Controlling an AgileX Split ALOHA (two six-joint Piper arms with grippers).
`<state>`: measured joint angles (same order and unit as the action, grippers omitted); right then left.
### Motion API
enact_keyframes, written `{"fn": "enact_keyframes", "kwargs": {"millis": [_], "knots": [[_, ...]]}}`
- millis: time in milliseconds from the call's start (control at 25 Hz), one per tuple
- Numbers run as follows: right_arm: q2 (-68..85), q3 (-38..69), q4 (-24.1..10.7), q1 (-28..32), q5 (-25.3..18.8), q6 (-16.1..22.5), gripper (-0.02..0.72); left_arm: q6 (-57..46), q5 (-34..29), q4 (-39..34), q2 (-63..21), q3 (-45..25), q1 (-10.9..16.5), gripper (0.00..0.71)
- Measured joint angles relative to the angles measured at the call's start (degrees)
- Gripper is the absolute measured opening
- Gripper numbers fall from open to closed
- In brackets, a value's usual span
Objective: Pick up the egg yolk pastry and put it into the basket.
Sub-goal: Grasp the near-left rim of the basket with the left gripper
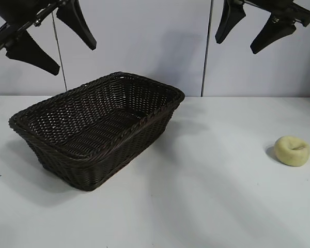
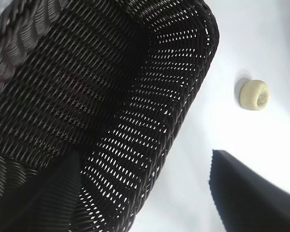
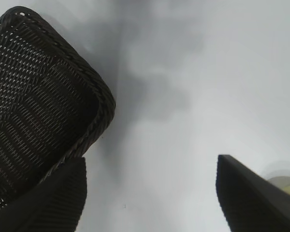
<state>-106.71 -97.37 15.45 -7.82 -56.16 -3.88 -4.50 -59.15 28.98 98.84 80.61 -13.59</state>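
The right claw hangs wide open and empty, high above the pale-yellow, crease-topped egg yolk pastry.

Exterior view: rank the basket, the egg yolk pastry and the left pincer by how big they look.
1. basket, by far the largest.
2. left pincer, open, up high; nearness may mislead.
3. egg yolk pastry, smallest.

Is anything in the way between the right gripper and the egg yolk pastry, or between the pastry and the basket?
Nothing visible. The right gripper hangs open, high above the egg yolk pastry, with only air between. Bare table lies between the pastry and the basket. The left gripper, also open, hangs above the basket.
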Motion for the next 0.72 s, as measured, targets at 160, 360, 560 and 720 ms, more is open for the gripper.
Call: {"fn": "enact_keyframes", "kwargs": {"millis": [160,360,560,720], "knots": [[0.0,0.0,0.0,0.0,0.0,0.0,0.54,-3.5,-2.7,-4.0,-3.1,-1.3,0.0,0.539],[0.0,0.0,0.0,0.0,0.0,0.0,0.54,-9.3,-1.4,-5.5,-7.5,-7.8,0.0,0.539],[0.0,0.0,0.0,0.0,0.0,0.0,0.54,-17.5,5.9,-6.2,-8.6,-14.2,0.0,0.539],[0.0,0.0,0.0,0.0,0.0,0.0,0.54,-25.1,11.9,-6.8,-8.6,-17.1,0.0,0.539]]}}
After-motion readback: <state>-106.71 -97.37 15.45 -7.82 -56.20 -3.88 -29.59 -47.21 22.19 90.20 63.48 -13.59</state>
